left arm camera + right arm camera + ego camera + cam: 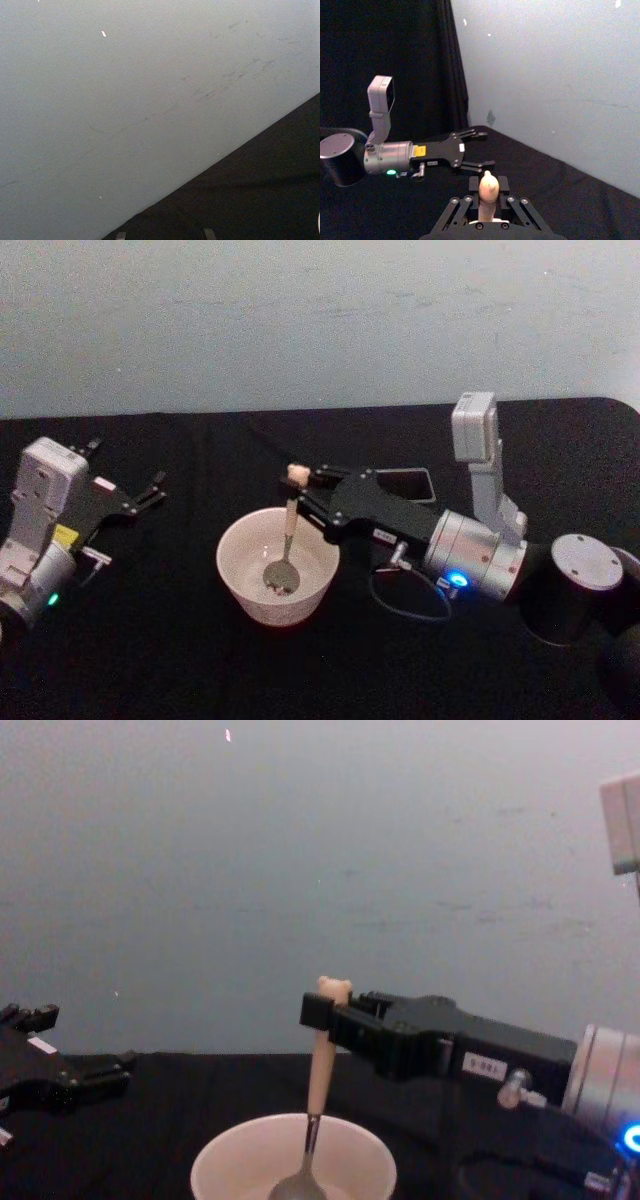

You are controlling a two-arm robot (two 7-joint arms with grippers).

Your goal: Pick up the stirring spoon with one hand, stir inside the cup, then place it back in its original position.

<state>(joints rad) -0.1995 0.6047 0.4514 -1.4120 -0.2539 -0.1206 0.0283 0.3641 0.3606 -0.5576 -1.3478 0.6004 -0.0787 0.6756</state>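
Right gripper [298,485] pinches the spoon [288,535] high on its beige handle, just under the bear head, with the jaws pressed onto it. The spoon hangs near upright with a slight tilt. Its metal bowl is down inside the cup [238,540], at or close to the floor; I cannot tell whether it touches. The cup sits centre front on the black table [150,640]. Left gripper [484,149] is idle at the table's left side, fingers spread, holding nothing, well apart from the cup.

Judgement: stirring step in hand. Risks:
- The grip is far up the handle, so side load at the bowl could swing or twist the spoon between the fingers.
- A wide sweep would press the spoon on the wall, and the unheld cup could slide or tip.
- A downward push could jam the bowl on the floor.
- A shifted grip would spoil the return to the dark square holder [412,483] behind the gripper, presumably its resting place.
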